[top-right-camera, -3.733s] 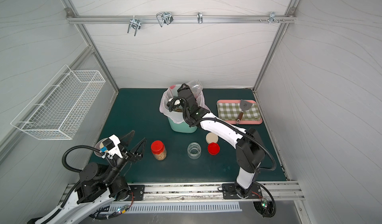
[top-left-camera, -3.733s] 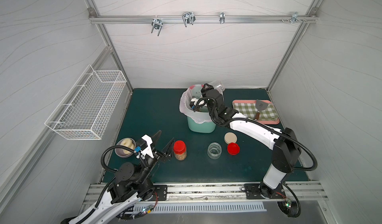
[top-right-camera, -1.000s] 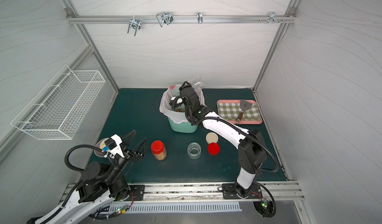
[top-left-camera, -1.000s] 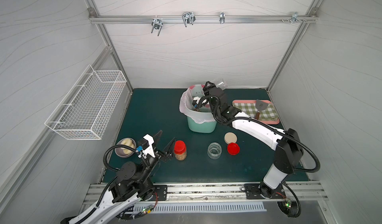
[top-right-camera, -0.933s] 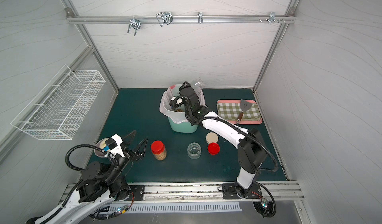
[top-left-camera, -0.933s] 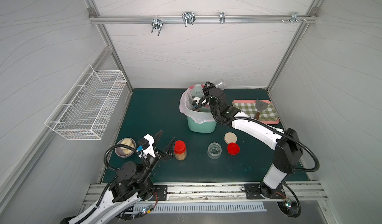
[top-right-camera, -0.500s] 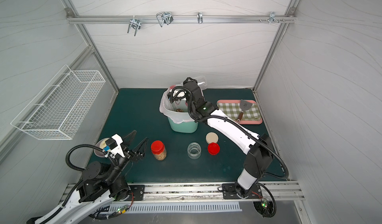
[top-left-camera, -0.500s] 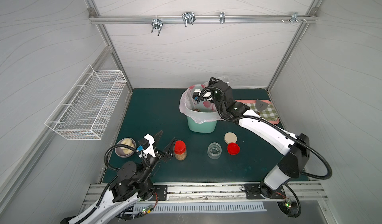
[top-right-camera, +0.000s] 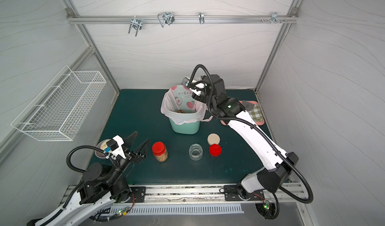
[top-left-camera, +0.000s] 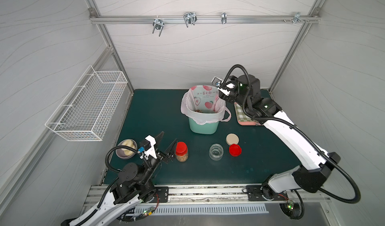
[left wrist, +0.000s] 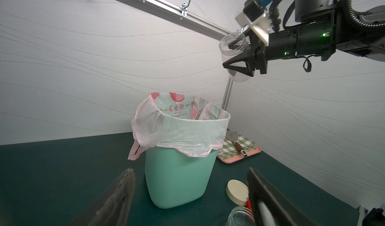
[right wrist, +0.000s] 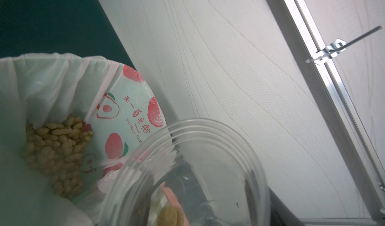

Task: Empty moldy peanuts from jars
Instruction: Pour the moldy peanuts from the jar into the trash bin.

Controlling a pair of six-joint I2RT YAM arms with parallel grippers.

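1. Two fingers of the left gripper (top-left-camera: 170,136) stand spread wide and empty at the table's front left, near the sealed jar (top-left-camera: 181,152) but clear of it.
2. We see this jar upright, its red screw lid (top-left-camera: 181,148) on, with moldy peanuts (top-left-camera: 182,158) filling its lower part.
3. Toward the back stands the mint bin (top-left-camera: 203,129); a peanut heap (right wrist: 56,147) lies in its pink bag (top-left-camera: 185,108).
4. An open jar (top-left-camera: 216,151) stands upright and empty, with a beige lid (top-left-camera: 232,139) and a loose red lid (top-left-camera: 235,150) just beside it.
5. We find the right gripper (left wrist: 228,56) clamping the third jar (left wrist: 237,47), tilted in the air above the bin's rear right rim; one kernel (right wrist: 169,214) shows inside.
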